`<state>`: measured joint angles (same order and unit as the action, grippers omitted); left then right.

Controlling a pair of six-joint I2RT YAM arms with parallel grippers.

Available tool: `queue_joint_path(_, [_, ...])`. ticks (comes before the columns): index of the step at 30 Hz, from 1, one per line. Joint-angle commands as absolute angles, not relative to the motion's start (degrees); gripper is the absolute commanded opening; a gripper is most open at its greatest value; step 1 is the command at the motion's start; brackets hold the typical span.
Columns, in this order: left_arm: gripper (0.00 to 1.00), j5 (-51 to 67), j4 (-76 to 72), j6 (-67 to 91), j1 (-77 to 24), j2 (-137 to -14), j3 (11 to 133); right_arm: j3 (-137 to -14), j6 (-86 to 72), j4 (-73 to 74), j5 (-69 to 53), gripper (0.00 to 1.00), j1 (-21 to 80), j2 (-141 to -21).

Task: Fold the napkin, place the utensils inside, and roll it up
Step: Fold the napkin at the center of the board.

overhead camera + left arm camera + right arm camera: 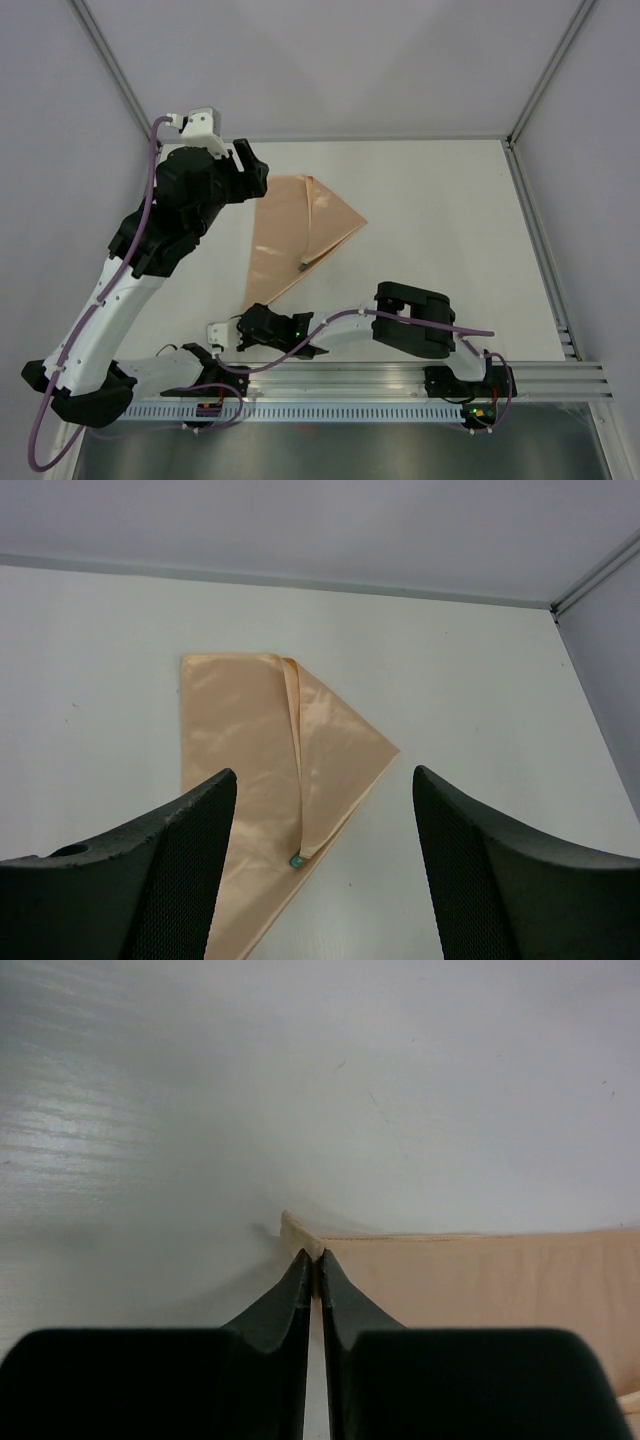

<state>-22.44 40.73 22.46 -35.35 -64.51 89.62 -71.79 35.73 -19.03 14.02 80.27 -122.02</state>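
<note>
1. Top external view: the napkin (300, 235) lies on the worktop (450, 220), folded into a long pointed shape. A utensil tip (303, 266) peeps from its fold. The cloth's far edge sits just in front of the left claw (250, 170), and its near point is right at the right claw (248, 316).
2. Left wrist view: the left claw (322, 772) is spread wide and holds nothing. The napkin (250, 740) lies ahead of and below it, framed between its fingers, with the utensil tip (296, 861) at the flap's near end. The sheen suggests a thin, light, limp and rather slippery cloth. It will probably sag and slide, and the cutlery could slip out.
3. Right wrist view: the right claw (316, 1256) is drawn nearly together with only a slit left. Its tips are on the napkin (480, 1280) at its corner and appear to nip the edge. That corner, where the layers stack, looks like the soundest hold, though a shallow pinch may drop a layer.
</note>
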Motion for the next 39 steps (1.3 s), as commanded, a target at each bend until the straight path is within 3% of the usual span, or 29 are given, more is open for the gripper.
queue_joint_path(1, [0.76, -22.5, 40.6, 19.86, -35.16, -64.51, 89.82, -75.67, 33.4, -18.29, 14.33, 0.11, 78.84, -122.08])
queue_joint_path(13, [0.76, -22.5, 40.08, 20.04, -34.89, -64.51, 90.26, -79.62, 26.03, -12.4, 13.36, 0.01, 74.19, -118.92])
queue_joint_path(39, [0.77, -18.11, 37.62, 20.39, -34.01, -67.06, 90.0, -77.78, 17.93, -5.54, 16.79, 0.0, 55.37, -108.11])
